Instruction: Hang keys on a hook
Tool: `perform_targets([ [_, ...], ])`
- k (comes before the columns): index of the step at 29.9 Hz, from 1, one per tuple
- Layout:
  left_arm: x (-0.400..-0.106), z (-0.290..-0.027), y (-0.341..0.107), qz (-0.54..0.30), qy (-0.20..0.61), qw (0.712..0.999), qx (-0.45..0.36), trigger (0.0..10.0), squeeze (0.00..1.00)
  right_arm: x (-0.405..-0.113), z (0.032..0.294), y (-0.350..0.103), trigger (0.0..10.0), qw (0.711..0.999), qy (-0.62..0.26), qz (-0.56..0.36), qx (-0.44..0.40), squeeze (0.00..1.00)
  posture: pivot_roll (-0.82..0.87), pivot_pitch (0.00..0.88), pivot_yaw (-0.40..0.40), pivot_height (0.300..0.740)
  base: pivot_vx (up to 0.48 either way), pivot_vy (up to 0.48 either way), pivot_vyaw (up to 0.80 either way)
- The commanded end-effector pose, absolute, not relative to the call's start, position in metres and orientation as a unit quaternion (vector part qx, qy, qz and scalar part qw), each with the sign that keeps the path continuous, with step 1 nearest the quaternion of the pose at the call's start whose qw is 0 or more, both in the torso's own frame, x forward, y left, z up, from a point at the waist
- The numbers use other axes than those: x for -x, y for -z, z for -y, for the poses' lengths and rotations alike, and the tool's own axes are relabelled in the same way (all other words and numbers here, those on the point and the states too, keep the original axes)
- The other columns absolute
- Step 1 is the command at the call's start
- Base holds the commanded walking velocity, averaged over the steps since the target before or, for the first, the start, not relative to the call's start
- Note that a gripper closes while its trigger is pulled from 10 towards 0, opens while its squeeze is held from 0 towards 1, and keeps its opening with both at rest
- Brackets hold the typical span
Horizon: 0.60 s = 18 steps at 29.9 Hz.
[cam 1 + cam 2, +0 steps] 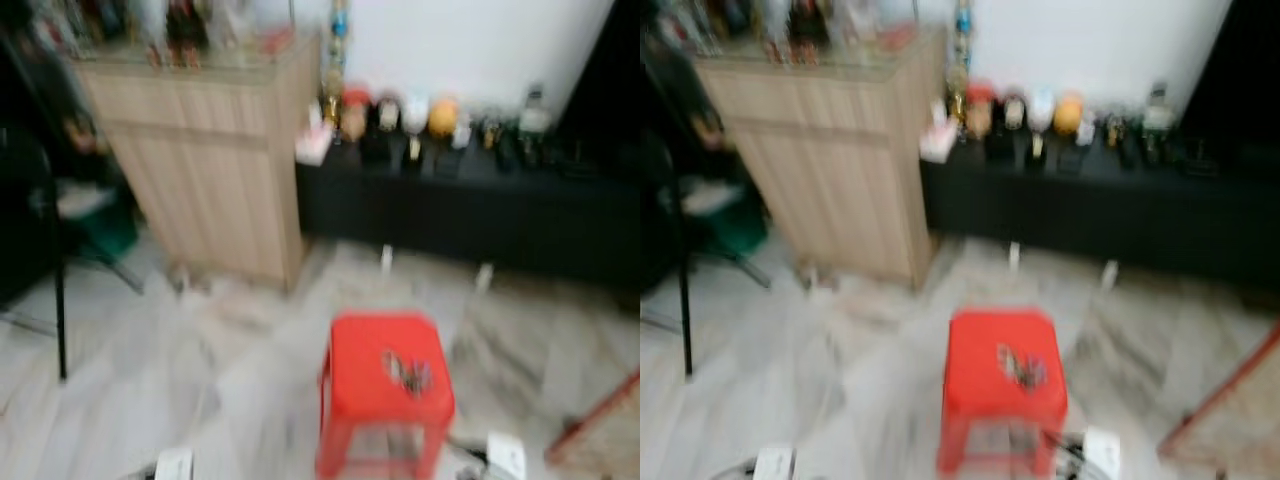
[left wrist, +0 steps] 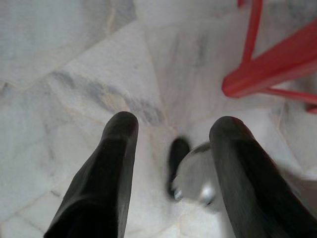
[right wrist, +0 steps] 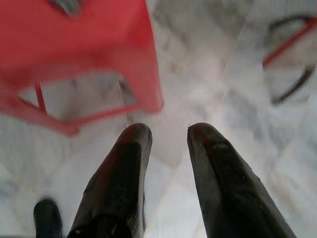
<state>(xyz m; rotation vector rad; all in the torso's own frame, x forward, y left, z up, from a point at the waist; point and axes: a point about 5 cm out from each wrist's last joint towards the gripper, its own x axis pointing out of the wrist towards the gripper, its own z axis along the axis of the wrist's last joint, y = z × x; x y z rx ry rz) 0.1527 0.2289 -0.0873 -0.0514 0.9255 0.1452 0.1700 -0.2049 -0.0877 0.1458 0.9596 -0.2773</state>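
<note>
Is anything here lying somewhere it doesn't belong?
Yes: a small bunch of keys lies on the seat of the red plastic stool in the middle of the marble floor. The head views are blurred, so nothing finer can be judged.

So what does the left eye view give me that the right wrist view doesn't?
Left eye view alone: the whole bunch of keys lying on the red stool's seat, the wooden cabinet to the left, and the black low shelf with small ornaments along the wall, all blurred. Right wrist view alone: the right hand, fingers apart, hanging over the marble floor beside the stool's legs. Both share the red stool and the floor.
</note>
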Motion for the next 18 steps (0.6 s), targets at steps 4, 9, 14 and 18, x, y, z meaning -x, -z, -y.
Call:
perform_targets([
  [4,-0.147,-0.236,0.088,-0.452,-0.08,0.888,0.019,10.0,0.0,-0.173,0.195,0.088,10.0,0.876,0.126,-0.456,-0.087,0.0,0.18,0.0,-0.033,0.74,0.294,0.0,0.0],
  [9,-0.15,-0.227,0.089,-0.452,-0.075,0.889,0.02,10.0,0.0,-0.176,0.194,0.087,10.0,0.879,0.121,-0.453,-0.088,0.0,0.18,0.001,-0.033,0.74,0.228,0.0,0.0],
  [14,-0.153,-0.218,0.09,-0.451,-0.07,0.889,0.02,10.0,0.0,-0.182,0.192,0.084,10.0,0.886,0.108,-0.443,-0.08,0.0,0.17,0.002,-0.033,0.74,0.0,0.0,0.16],
  [18,-0.154,-0.215,0.09,-0.451,-0.068,0.89,0.021,10.0,0.0,-0.184,0.19,0.083,10.0,0.888,0.105,-0.44,-0.083,0.0,0.17,0.003,-0.035,0.74,0.0,0.0,0.8],
])
